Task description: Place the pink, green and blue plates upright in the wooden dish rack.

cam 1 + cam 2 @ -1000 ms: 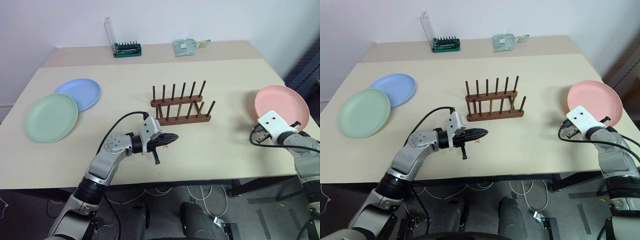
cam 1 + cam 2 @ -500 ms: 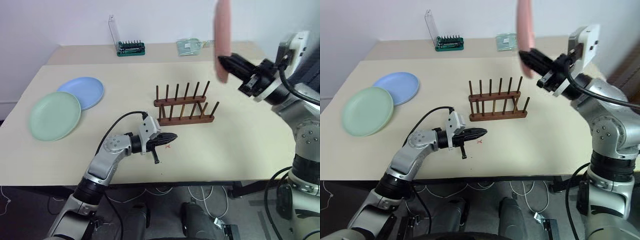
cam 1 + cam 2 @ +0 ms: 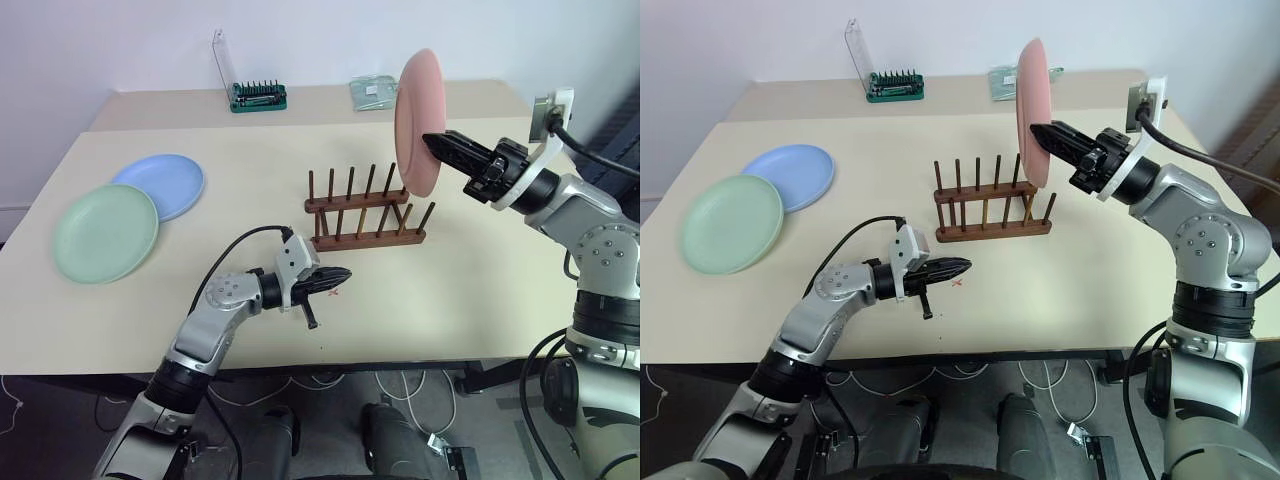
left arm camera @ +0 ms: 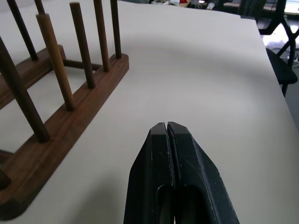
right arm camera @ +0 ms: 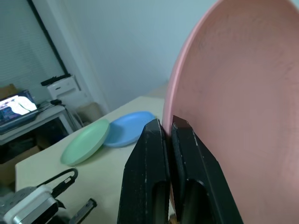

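While the right gripper (image 3: 432, 140) pinches the rim of the pink plate (image 3: 416, 120), the plate stands on edge in the air, above the right end of the wooden dish rack (image 3: 365, 211) and clear of its pegs. Its two black fingers (image 5: 152, 154) are clamped on the plate's side edge, one finger on each face, with the rim running up between them in the right wrist view and the plate reaching both well above and well below the fingertips. On the left side of the table (image 3: 470, 280) the green plate (image 3: 105, 233) lies flat, and the blue plate (image 3: 167, 184) lies flat just behind it, the green one's edge overlapping the blue one's edge. Both are well apart from the rack and from either gripper. Low over the table, in front of the rack, the left gripper (image 3: 343, 273) has its fingers pressed together on nothing, tips pointing toward the robot's right, near the rack's front rail but not touching it. At the far edge of the table sit a green-and-black tool holder (image 3: 256, 95) with a clear panel and a small clear packet (image 3: 375, 92).
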Robot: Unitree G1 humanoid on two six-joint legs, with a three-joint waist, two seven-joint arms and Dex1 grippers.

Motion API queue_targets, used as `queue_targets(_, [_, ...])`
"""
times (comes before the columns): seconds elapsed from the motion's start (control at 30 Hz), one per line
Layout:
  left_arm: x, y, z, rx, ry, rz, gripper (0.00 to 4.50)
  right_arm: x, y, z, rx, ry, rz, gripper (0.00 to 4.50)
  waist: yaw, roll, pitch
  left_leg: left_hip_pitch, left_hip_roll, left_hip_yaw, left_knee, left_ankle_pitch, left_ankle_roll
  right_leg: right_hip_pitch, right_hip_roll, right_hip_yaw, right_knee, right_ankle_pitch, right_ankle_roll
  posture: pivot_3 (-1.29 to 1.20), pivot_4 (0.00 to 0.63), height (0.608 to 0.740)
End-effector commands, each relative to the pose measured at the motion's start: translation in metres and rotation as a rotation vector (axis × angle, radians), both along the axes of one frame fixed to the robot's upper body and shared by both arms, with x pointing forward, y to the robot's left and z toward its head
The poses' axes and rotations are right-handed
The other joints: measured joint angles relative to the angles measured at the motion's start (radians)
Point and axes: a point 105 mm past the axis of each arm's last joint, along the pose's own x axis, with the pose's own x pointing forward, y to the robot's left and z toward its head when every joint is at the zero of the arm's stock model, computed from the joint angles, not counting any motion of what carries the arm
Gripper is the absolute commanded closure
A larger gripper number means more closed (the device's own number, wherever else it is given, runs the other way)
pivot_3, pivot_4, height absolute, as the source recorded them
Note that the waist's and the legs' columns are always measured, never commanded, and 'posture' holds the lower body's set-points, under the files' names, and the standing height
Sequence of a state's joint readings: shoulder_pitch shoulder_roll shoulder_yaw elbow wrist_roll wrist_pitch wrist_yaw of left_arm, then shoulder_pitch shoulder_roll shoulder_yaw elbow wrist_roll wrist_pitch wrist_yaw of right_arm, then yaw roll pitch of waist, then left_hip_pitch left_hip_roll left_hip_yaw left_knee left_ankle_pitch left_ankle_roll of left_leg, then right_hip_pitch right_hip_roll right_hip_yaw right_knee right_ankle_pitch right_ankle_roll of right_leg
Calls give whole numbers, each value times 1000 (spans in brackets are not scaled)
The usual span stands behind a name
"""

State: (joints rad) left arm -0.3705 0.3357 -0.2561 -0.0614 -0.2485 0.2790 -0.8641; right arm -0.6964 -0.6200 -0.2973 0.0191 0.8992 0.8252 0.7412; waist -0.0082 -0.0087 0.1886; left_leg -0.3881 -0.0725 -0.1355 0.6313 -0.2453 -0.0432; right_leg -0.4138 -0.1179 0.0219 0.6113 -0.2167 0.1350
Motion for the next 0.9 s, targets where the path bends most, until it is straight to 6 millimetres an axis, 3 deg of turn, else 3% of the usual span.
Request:
queue_targets(0.03, [-1, 1, 12, -17, -48, 2, 4500, 0, -5, 7, 19, -15, 10, 4472, -3, 0, 0, 0, 0, 0, 0, 0, 0, 0, 0, 0, 0, 0, 0, 0, 150, 740])
queue_targets(0.2, [-1, 2, 12, -14, -50, 7, 4500, 5, -10, 6, 68, 17, 3, 4472, -6, 0, 0, 0, 0, 0, 0, 0, 0, -1, 0, 0, 0, 0, 0, 0, 150, 740])
queue_targets(0.3, [-1, 2, 12, -11, -52, 10, 4500, 6, -13, 4, 84, 30, -4, 3575, -5, 0, 0, 0, 0, 0, 0, 0, 0, -1, 0, 0, 0, 0, 0, 0, 150, 740])
queue_targets(0.47, [-1, 3, 12, -9, -54, 13, 4500, 17, -23, 9, 54, -32, -142, 1153, -5, 0, 0, -1, 0, 0, 0, 0, 0, -1, 0, 0, 1, 0, 0, 0, 150, 740])
queue_targets(0.57, [0, 3, 13, -9, -61, 20, 4500, 27, -39, 17, 59, -69, -270, 1153, -5, 0, 0, -1, 0, 0, 0, 0, 0, -1, 0, 0, 0, 0, 0, 0, 150, 740])
queue_targets(0.73, [6, 6, 18, -19, -95, 63, 4500, 22, -55, 38, 33, -187, -400, 1153, -5, 0, 0, -1, 0, 0, 0, 0, 0, -1, 0, 0, 0, 0, 0, 0, 150, 740])
queue_targets(0.9, [32, 22, 35, -68, -161, 228, 4500, -1, -43, 70, -121, -387, -426, 1153, -4, 1, 0, -2, 0, 0, 0, 0, 0, -3, 0, 1, 1, 0, 0, 0, 150, 740])
